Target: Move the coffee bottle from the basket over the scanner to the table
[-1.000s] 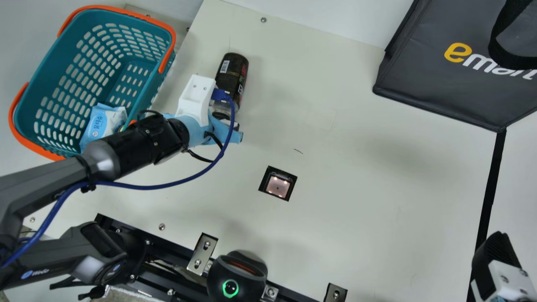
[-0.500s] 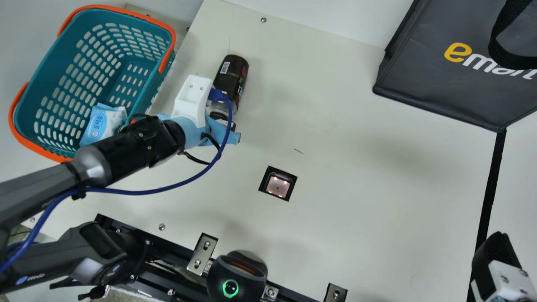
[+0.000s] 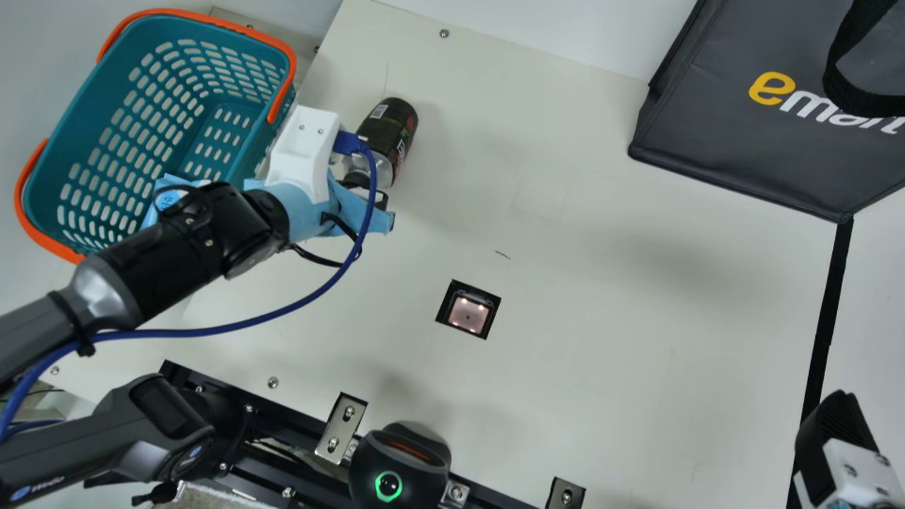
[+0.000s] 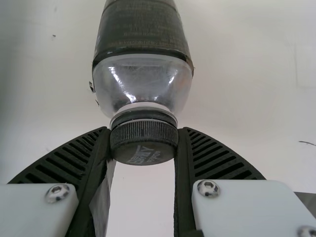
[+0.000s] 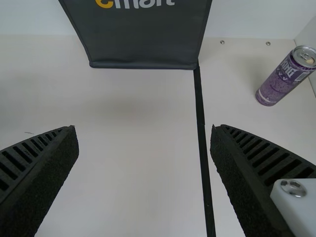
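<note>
Coffee bottle tilts beside the teal basket, its cap gripped by the left gripper. Cream worktop meets a pale wall. Right gripper gapes wide; yellow-and-white lettering marks the dark bag.

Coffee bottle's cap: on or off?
On. The left wrist view shows the ribbed black cap seated on the neck of the coffee bottle, between the left tool's two fingers.

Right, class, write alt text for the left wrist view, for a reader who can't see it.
The left gripper holds the coffee bottle by its black cap, ribbed fingers either side. The cream table lies behind.
</note>
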Robot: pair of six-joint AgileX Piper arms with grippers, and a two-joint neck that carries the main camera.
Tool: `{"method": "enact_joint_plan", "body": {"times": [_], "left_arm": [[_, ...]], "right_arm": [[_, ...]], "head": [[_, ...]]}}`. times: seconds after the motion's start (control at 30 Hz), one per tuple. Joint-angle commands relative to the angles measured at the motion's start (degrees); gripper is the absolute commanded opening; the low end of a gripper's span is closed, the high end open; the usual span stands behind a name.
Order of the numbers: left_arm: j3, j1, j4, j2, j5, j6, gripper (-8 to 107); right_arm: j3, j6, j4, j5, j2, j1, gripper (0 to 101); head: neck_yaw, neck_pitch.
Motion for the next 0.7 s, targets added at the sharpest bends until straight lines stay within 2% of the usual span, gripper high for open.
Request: {"method": "enact_joint_plan", "body": {"times": [0.0, 0.67], "left_arm": [[-0.67, 0.25, -0.78, -0.51, 0.98, 1.49, -8], [-6.87, 3.25, -5.26, -3.08, 6.80, 10.71, -8]], "right_arm": [[0.00, 0.00, 0.00, 0.00, 0.00, 0.00, 95], [0.00, 0.00, 0.00, -0.06, 0.00, 0.00, 95]], "head": [[0.14, -1.66], [0.14, -1.66]]}}
